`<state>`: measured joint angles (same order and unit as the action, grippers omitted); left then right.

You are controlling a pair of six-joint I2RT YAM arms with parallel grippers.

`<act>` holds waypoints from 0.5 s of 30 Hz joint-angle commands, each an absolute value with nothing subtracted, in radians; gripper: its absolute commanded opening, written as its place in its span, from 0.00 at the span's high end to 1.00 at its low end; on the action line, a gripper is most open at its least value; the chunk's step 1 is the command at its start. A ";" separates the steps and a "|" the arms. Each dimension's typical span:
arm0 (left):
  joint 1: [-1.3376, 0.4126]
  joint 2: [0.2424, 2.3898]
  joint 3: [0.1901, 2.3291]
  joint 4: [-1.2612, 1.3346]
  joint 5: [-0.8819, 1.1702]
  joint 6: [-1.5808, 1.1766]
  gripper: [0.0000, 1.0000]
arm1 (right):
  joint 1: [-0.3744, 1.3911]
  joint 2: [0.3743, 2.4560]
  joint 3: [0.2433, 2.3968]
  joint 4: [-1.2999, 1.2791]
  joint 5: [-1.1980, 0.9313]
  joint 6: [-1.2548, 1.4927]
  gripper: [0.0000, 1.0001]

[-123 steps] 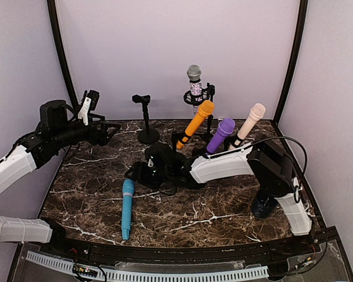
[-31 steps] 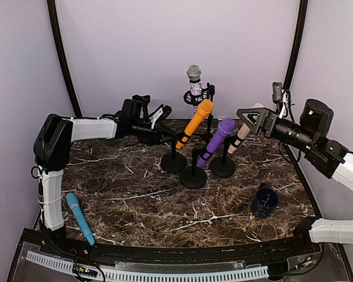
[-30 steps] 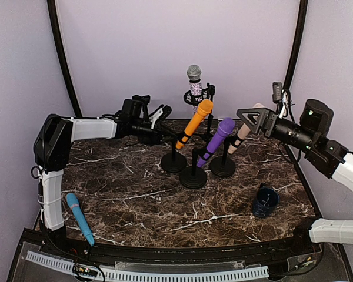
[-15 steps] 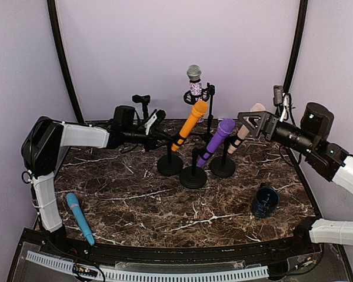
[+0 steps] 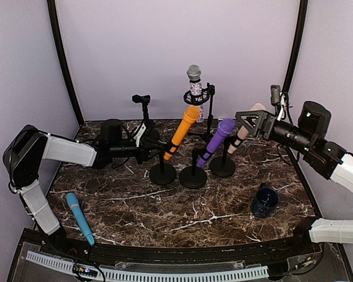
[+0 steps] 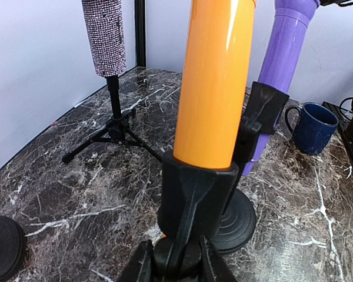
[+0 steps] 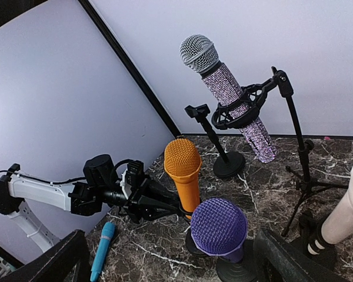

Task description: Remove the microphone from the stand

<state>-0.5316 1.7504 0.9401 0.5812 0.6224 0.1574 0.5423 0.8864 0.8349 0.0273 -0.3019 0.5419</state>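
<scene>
Your left gripper (image 6: 175, 267) is closed on the stand (image 5: 163, 174) that carries the orange microphone (image 6: 215, 82). Its two fingers (image 6: 138, 267) pinch the stand's post from either side, just under the black clip (image 6: 194, 188). The fingers touch only the post. The orange microphone sits in the clip right above them and rises away from your wrist camera, out of their grasp. From the top camera you see it tilted, head up and leaning toward the back right, with its stand on the marble table (image 5: 165, 214) just left of the purple microphone (image 5: 215, 141). Your right gripper (image 5: 250, 122) hangs in the air at the right, close beside the head of the cream microphone (image 5: 254, 110). Its fingers (image 7: 285, 261) are spread wide with nothing between them, and it is well apart from the orange microphone.
</scene>
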 commanded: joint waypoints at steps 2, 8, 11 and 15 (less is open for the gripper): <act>-0.561 1.621 0.848 0.632 0.624 0.090 1.00 | 0.549 0.902 0.899 0.097 -0.333 0.550 0.01; -0.597 1.515 0.747 0.610 0.614 0.069 1.00 | 0.591 0.962 0.984 0.061 -0.318 0.545 0.01; -0.622 1.471 0.712 0.611 0.610 0.054 1.00 | 0.636 0.999 1.067 0.006 -0.284 0.521 0.01; -0.668 1.428 0.670 0.595 0.589 0.033 1.00 | 0.699 1.053 1.151 -0.087 -0.204 0.499 0.01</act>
<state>-0.6285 1.5093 0.7021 0.5682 0.5884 0.0822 0.6479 1.0210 1.0630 -0.0235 -0.2855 0.5278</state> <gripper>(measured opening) 0.245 0.986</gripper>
